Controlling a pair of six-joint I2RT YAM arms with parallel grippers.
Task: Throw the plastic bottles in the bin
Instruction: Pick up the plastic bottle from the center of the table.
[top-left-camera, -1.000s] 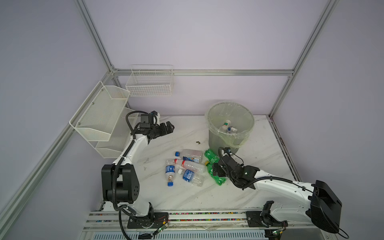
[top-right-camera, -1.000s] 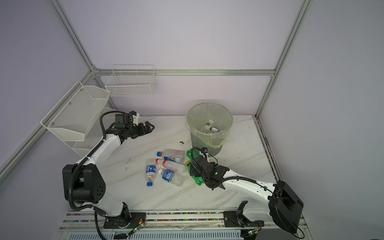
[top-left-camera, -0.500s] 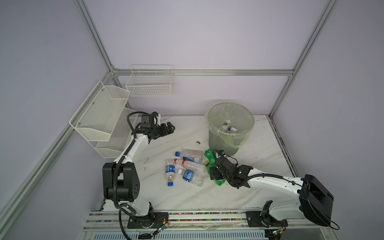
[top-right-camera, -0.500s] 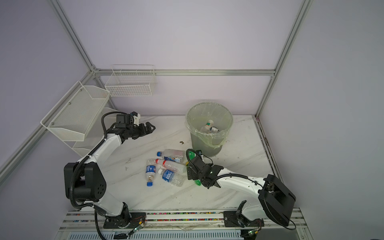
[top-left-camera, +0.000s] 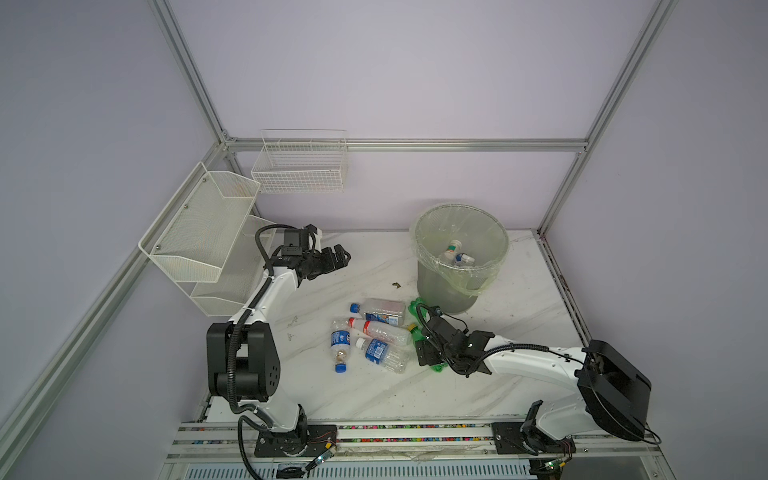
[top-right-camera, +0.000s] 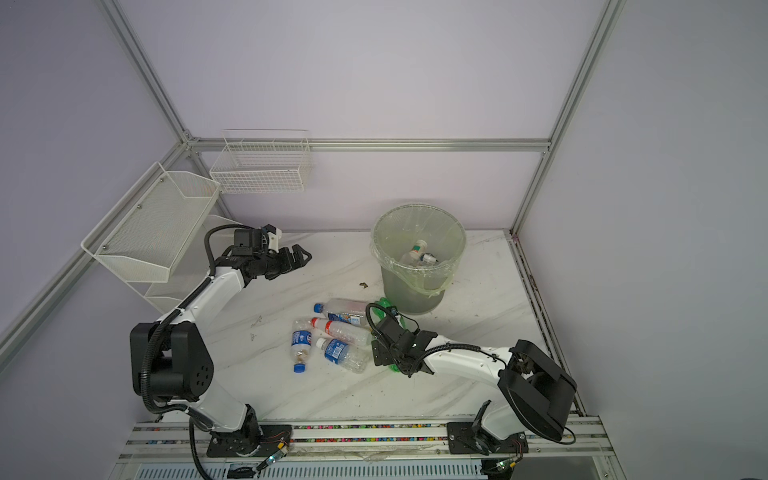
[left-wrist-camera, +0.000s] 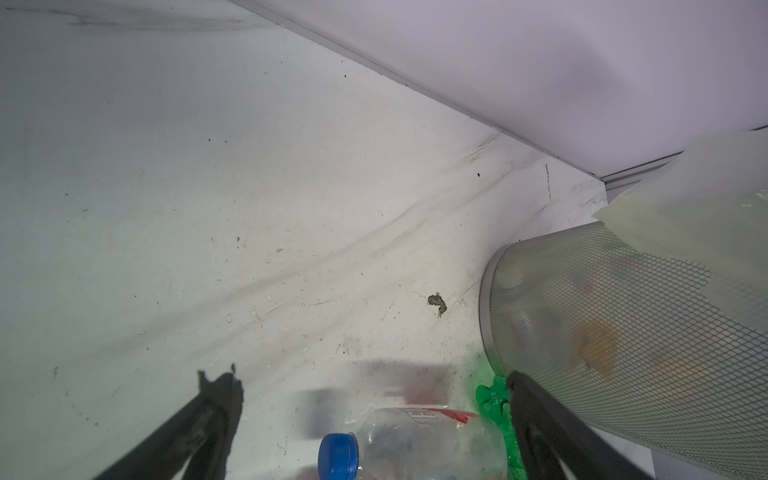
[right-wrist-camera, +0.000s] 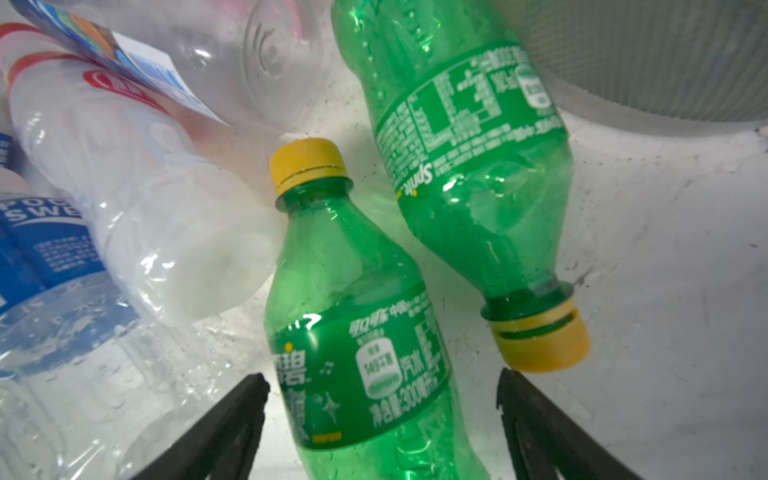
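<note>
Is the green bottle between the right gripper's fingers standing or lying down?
Lying down. In the right wrist view the green bottle rests on its side on the table, yellow cap pointing away from the right gripper.

Walls: pale lilac panels (top-left-camera: 415, 62), silver aluminium frame struts (top-left-camera: 407, 145).
Surface: white marble-patterned tabletop (top-left-camera: 519, 307).
Fixtures: white wire basket (top-left-camera: 299, 174); white mesh shelf (top-left-camera: 199, 232).

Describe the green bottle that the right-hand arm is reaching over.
The green bottle is see-through green plastic, seemingly empty, slightly dented, with a yellow cap and a green label printed in white. It lies on its side on the white table, between the open fingers of the right end effector, which do not seem to grip it. A cloudy white bottle appears to touch its shoulder; a second green bottle lies alongside, cap pointing the opposite way.
</note>
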